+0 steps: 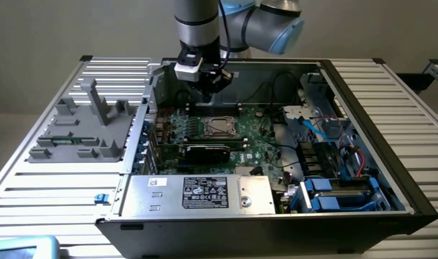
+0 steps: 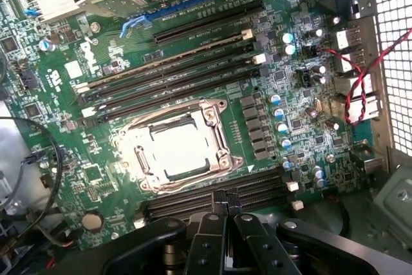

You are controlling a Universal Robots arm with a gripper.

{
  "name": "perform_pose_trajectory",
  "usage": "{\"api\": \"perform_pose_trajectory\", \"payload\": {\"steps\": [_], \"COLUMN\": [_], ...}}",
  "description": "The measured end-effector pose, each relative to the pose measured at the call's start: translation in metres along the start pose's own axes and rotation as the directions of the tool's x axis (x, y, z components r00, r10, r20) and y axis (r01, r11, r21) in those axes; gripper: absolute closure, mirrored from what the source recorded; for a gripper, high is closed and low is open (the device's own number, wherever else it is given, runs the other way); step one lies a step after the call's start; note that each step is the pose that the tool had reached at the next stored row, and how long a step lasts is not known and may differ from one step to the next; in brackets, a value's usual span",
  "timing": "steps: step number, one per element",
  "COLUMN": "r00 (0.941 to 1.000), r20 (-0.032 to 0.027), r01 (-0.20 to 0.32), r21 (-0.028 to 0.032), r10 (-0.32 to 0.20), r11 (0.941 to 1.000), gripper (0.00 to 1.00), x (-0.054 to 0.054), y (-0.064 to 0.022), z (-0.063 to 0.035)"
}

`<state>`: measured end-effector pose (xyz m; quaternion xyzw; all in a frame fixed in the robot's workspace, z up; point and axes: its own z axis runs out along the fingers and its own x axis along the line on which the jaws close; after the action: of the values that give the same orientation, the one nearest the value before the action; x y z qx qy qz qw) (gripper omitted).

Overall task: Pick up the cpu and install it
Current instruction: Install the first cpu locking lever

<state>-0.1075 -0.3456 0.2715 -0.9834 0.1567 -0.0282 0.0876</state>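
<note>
Hovering over the open computer case (image 1: 391, 178) with gripper (image 2: 224, 203) jaws together and holding nothing, above the cpu (image 2: 179, 149) seated in the socket (image 2: 212, 111) on the motherboard (image 2: 71, 185); risk of scraping nearby memory slots (image 2: 193, 72) from any low sideways drift.

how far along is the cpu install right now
Looks done: the cpu already lies flat inside the socket frame on the motherboard. In hand: nothing; the claw is shut and empty, hovering above the board beside the socket. Left: whether the frame is latched cannot be told from here.
</note>
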Motion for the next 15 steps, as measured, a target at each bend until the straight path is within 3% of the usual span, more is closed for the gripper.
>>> {"api": "perform_pose_trajectory", "payload": {"steps": [5, 11, 15], "r00": [0.9999, 0.9994, 0.9986], "r20": [0.0131, 0.0294, 0.0493], "r01": [0.007, 0.016, 0.019], "r21": [-0.0073, -0.0260, -0.0326], "r10": [-0.007, -0.016, -0.017], "r11": [0.9999, 0.9995, 0.9993], "gripper": [0.89, 0.89, 0.89], "x": [0.007, 0.013, 0.018], "y": [-0.0018, -0.0027, -0.0047], "z": [-0.0079, -0.0127, -0.0177]}}
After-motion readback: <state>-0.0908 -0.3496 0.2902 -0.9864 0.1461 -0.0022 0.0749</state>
